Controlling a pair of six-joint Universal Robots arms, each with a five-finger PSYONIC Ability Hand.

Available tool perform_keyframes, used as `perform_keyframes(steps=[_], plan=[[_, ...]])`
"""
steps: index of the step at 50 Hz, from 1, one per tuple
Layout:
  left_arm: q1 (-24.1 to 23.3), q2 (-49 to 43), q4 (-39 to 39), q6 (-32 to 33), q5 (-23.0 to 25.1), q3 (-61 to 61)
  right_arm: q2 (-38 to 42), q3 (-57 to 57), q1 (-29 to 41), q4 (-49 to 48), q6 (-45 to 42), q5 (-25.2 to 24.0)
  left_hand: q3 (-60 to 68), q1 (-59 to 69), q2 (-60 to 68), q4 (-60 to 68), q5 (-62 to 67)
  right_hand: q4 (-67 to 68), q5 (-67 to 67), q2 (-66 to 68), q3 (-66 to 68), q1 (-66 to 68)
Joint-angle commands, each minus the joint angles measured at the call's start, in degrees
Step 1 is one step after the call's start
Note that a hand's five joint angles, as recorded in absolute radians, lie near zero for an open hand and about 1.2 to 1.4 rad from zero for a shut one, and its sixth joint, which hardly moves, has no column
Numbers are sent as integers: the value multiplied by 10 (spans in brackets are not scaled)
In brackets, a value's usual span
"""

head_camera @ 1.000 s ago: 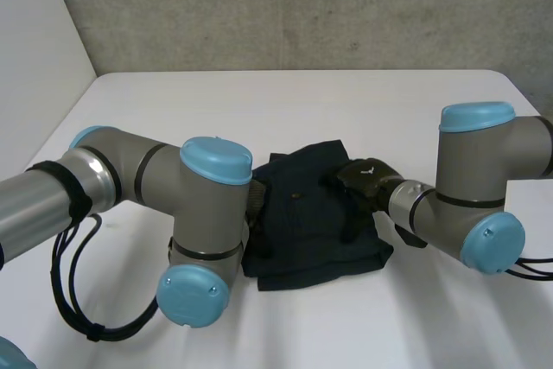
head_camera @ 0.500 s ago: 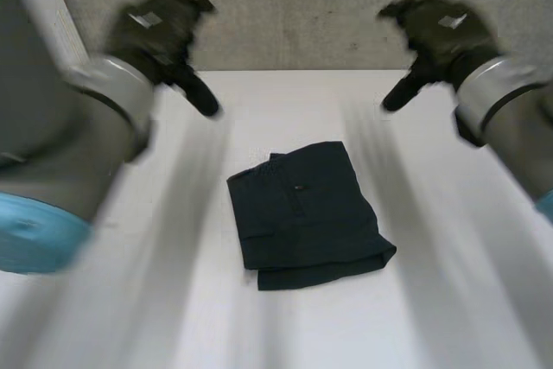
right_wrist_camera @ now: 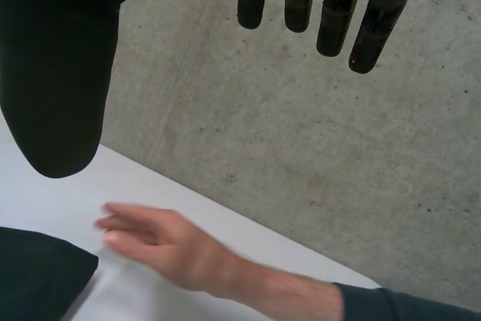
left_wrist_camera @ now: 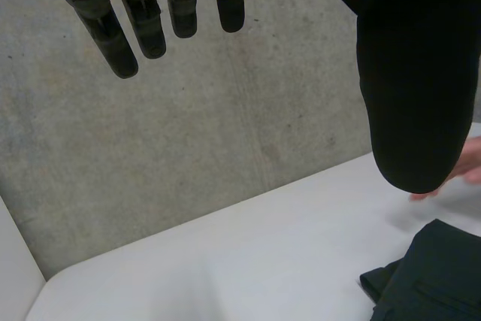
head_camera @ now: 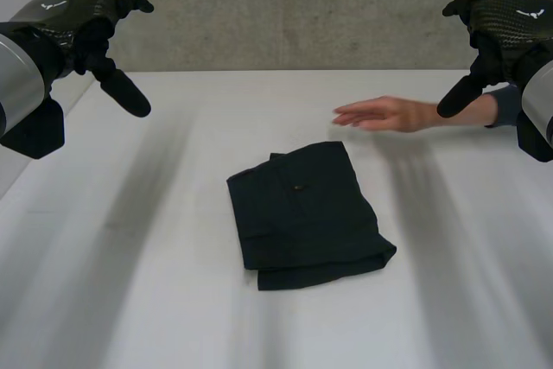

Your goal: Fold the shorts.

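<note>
The dark navy shorts [head_camera: 304, 213] lie folded into a compact rectangle in the middle of the white table [head_camera: 173, 300]. My left hand [head_camera: 82, 23] is raised high at the far left, well away from the shorts, open with straight fingers [left_wrist_camera: 143, 24] and nothing in it. High at the far right my right hand [head_camera: 501, 28] is also open and empty, its fingers [right_wrist_camera: 323, 13] straight. A corner of the shorts [left_wrist_camera: 432, 276] lies below the left thumb, and another corner of the shorts [right_wrist_camera: 41, 276] below the right thumb.
A person's hand [head_camera: 384, 114] reaches in from the right over the table, just beyond the shorts' far edge; the person's hand [right_wrist_camera: 169, 249] and forearm lie below my right fingers. A grey concrete wall [head_camera: 294, 6] stands behind the table.
Both hands have left the shorts and risen high to the sides. The folded shorts lie uncovered. A person's hand has come in from the right.
</note>
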Motion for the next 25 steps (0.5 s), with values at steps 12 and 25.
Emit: perform_keyframes(steps=[12, 25], plan=[[-10, 17, 5, -1, -1, -25, -12, 8, 4, -3, 0, -3, -22, -9, -7, -17, -26, -34, -31, -13, -16, 9], [-15, 25, 25, -1, -2, -40, -12, 12, 4, -3, 0, -3, -22, -9, -7, -17, -26, -34, -31, -13, -16, 9]])
